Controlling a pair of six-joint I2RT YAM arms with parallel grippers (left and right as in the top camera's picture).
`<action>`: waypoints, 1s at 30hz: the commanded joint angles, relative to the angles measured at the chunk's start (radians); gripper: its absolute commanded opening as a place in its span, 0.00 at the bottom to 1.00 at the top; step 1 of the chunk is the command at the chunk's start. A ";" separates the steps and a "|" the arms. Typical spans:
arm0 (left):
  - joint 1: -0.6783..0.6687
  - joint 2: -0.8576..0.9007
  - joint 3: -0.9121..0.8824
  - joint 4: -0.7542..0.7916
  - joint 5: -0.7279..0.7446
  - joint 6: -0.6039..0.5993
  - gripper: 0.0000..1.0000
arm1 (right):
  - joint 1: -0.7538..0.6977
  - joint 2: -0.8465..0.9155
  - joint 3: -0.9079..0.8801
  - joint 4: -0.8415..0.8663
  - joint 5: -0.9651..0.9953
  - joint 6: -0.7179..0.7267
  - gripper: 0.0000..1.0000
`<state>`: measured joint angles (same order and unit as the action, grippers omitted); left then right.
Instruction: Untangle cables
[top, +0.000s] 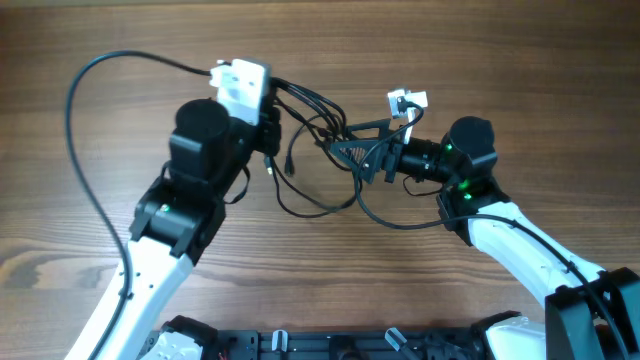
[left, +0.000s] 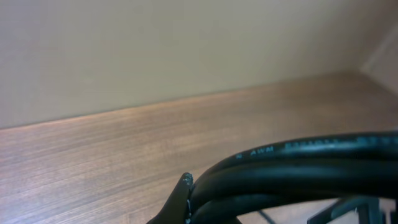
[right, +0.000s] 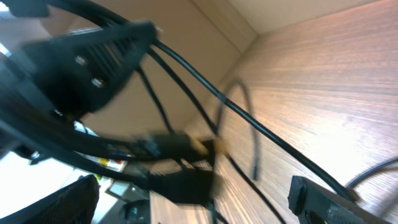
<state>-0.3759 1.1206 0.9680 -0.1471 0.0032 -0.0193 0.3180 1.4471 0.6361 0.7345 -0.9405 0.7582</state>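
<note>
Left gripper (top: 272, 132) is clamped on the cables (top: 335, 128) (tangled mid-table btwn the arms) while right gripper (top: 363, 158) gapes apart w/ strands running thru it, so a pull could cinch the knot.

Table (top: 320, 290): brown wood grain, running left to right, surface matt. Plain beige wall (left: 155, 43) meets its edge in the left wrist view

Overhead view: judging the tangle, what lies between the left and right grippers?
Crossed loops of the cables span that gap over the table, shown overhead.
</note>
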 joint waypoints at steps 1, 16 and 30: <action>0.014 -0.045 0.012 0.009 -0.023 -0.116 0.04 | -0.003 -0.009 0.007 -0.008 0.018 -0.092 1.00; 0.014 -0.047 0.012 0.035 0.010 -0.333 0.04 | -0.001 -0.009 0.007 -0.168 0.006 -0.326 0.36; 0.014 -0.074 0.012 0.024 -0.111 -0.333 0.04 | -0.002 -0.009 0.007 -0.420 0.399 -0.158 0.04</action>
<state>-0.3653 1.0859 0.9680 -0.1345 -0.0345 -0.3290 0.3180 1.4471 0.6373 0.3561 -0.6781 0.5228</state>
